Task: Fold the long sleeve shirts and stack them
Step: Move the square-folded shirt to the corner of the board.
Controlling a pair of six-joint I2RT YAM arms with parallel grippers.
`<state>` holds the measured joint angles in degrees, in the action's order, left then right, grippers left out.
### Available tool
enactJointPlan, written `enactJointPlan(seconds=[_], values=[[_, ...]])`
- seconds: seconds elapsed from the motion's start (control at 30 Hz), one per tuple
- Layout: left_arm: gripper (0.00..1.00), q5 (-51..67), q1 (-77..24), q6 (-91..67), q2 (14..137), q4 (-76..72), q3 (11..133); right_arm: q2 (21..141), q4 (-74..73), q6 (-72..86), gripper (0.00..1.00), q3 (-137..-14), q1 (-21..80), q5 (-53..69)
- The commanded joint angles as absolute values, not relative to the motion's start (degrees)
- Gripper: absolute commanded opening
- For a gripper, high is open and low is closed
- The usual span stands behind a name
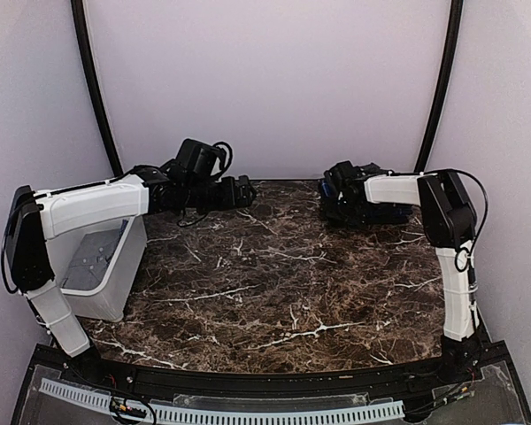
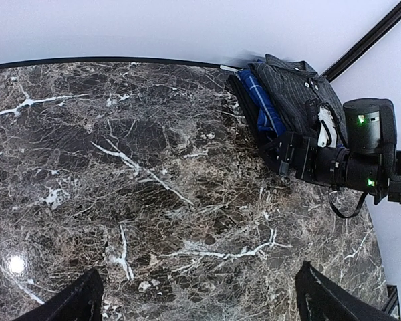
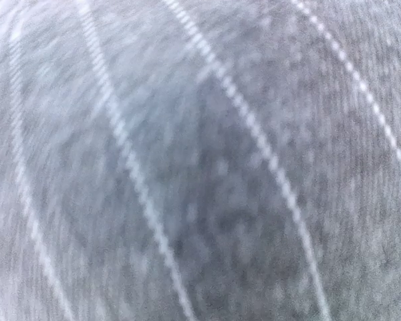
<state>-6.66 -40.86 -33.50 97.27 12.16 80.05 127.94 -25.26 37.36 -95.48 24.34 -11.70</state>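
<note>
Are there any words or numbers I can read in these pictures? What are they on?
No words or numbers can be read anywhere.
black shirt: a small white bit, maybe a tag, lies on it, too small to read.
bin: no label shows.
Right wrist view: only blurred pinstripes, no letters.

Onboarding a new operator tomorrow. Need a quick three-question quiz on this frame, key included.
1. True or false: the pinstriped shirt lies on top of the blue shirt.
2. Where on the table are both shirts? A) near left corner B) far right corner C) centre
3. Fill in: the left gripper has its jaws ____.
Key: 1 true; 2 B; 3 open.
</note>
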Motion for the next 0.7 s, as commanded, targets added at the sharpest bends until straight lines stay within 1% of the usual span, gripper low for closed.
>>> enactJointPlan(seconds=[0.0, 0.17, 0.27, 0.67], values=[[0.99, -7.53, -40.56, -33.60, 93.73, 12.59, 78.62, 132.42, -22.90, 40.21, 0.99, -97.26, 23.21, -3.01], [0.99, -7.56, -40.61, -33.46, 93.19, 12.63, 78.13, 130.88, -22.59, 39.13, 0.99, -96.90, 22.33, -2.54], [0.99, -7.52, -40.61, -33.23, 93.06, 12.34, 77.89, 128.20, -21.45, 38.28, 0.99, -94.54, 22.32, -1.58], [0.99, -7.12, -40.60, -30.88, 92.79, 12.64, 78.95, 112.04, -16.94, 35.23, 0.99, -81.25, 22.50, 3.45]])
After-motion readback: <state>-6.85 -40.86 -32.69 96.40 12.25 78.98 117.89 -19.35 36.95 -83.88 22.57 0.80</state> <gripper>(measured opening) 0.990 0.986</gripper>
